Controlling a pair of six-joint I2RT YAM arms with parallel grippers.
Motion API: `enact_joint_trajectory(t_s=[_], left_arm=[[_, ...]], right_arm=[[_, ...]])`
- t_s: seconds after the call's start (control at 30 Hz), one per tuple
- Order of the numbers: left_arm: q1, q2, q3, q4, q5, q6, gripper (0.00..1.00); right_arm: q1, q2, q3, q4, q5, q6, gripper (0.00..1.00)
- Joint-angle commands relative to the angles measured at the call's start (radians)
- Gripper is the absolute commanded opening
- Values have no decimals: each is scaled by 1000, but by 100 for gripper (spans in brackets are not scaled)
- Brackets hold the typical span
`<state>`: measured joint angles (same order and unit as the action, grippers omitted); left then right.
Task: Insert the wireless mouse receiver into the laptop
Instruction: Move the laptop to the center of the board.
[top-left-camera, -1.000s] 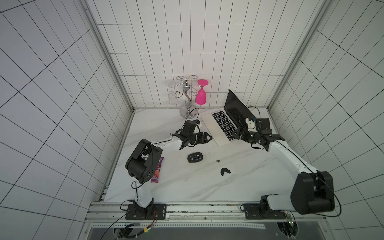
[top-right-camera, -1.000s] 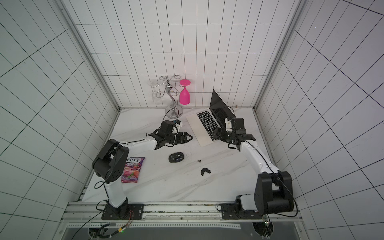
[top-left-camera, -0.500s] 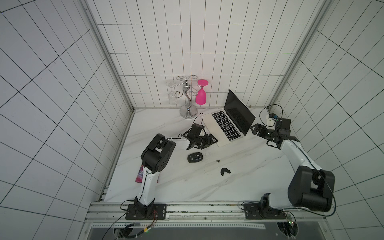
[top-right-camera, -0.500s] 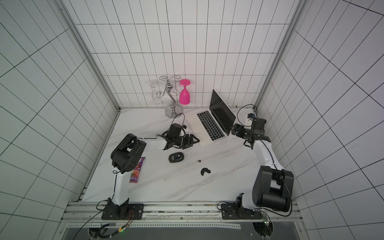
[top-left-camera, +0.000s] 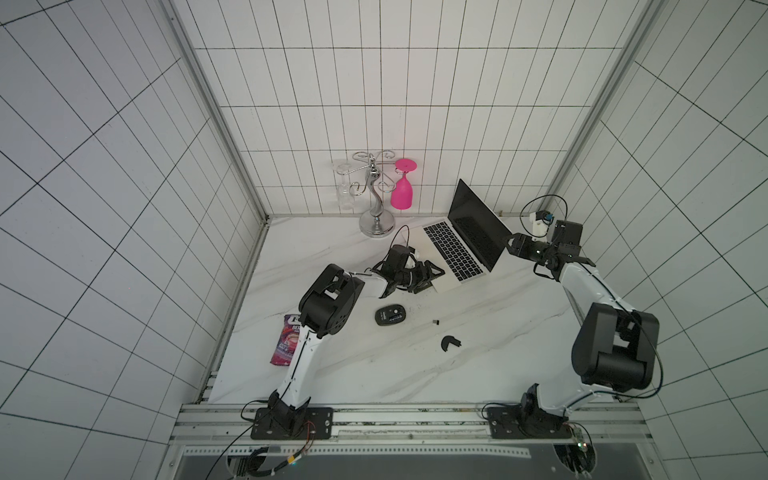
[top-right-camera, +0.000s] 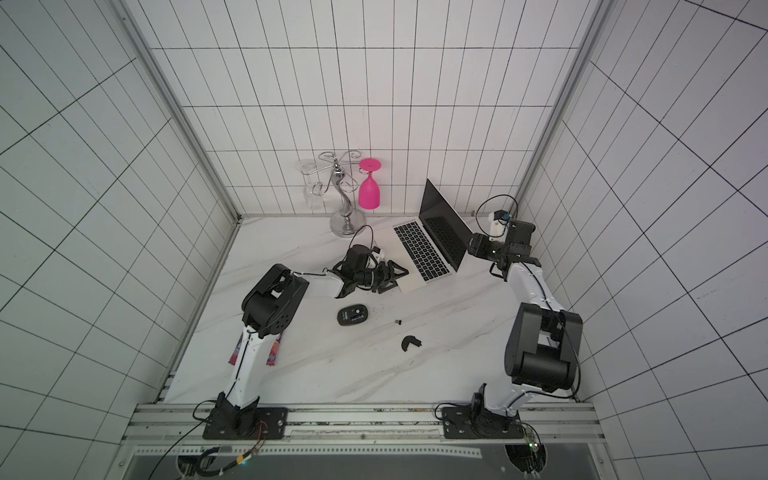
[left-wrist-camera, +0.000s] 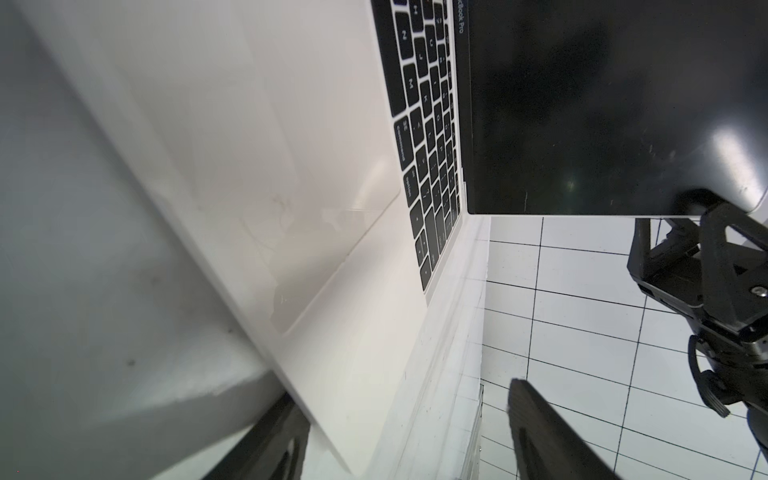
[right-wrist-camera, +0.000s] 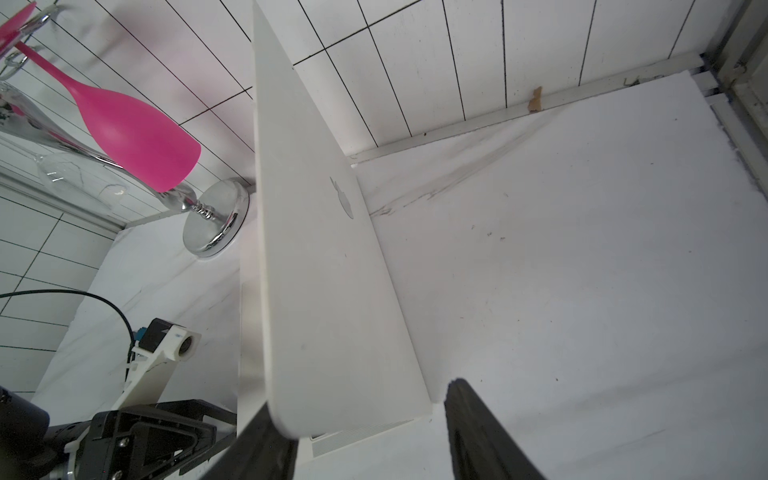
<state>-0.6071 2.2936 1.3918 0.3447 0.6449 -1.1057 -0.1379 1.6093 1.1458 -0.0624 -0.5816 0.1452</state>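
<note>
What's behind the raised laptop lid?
Behind the raised lid of the slim silver-white laptop, the right wrist view shows bare white marble tabletop to the tiled wall. The right end effector straddles the lid's corner, fingers apart. In both top views the lid covers the strip behind it.

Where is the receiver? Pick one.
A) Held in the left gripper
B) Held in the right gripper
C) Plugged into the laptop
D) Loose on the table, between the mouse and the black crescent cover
D: in a top view the receiver lies loose on the table, between the mouse and the cover, apart from the laptop.
</note>
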Motion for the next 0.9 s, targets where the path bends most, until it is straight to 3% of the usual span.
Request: enact_joint_trajectory(t_s=[0.0, 0.17, 0.33, 0.43, 0.67, 0.87], left_arm=[[-9, 73, -5, 62, -47, -68, 76], [-17, 99, 26, 123, -68, -98, 63], [-27, 95, 35, 129, -95, -107, 28], [-26, 45, -32, 144, -129, -95, 13], [4, -114, -306, 252, -185, -150, 1], [62, -256, -526, 338, -223, -196, 0]], right_arm=[[-7, 22, 24, 16, -48, -15, 58], [-7, 28, 17, 18, -74, -6, 58], [-8, -12, -25, 20, -27, 12, 63], [-8, -62, -68, 13, 10, 35, 68], [23, -209, -192, -18, 43, 96, 70], [111, -300, -258, -70, 76, 85, 71]])
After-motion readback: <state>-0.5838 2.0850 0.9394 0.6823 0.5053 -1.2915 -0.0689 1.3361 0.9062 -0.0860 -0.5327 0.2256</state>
